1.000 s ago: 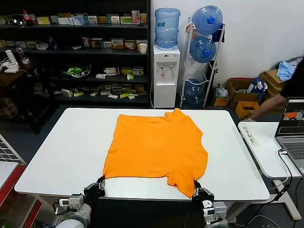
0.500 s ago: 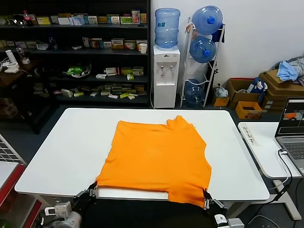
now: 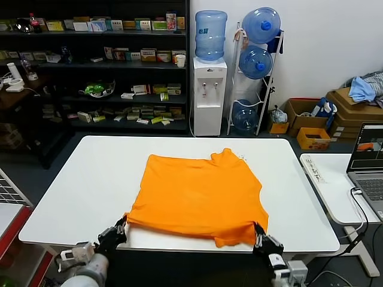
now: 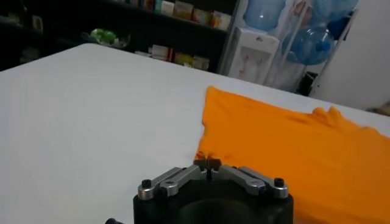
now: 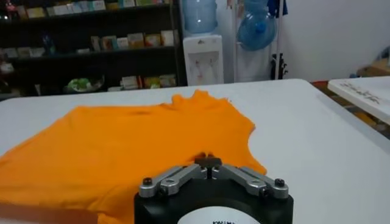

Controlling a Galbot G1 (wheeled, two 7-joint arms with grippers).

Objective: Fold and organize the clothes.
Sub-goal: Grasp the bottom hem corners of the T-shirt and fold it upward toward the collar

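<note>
Near hem (image 3: 185, 230) now lifted off table (image 3: 84, 179).

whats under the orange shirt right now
The orange T-shirt lies on the white table, whose top shows all around it. Left gripper and right gripper pinch its near corners. Whatever lies beneath the cloth is covered.

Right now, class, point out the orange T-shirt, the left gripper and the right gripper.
orange T-shirt (image 3: 200, 191), head view, middle of the cloth.
left gripper (image 3: 121, 225), head view, fingertips at hem corner.
right gripper (image 3: 258, 234), head view, fingertips at hem corner.
</note>
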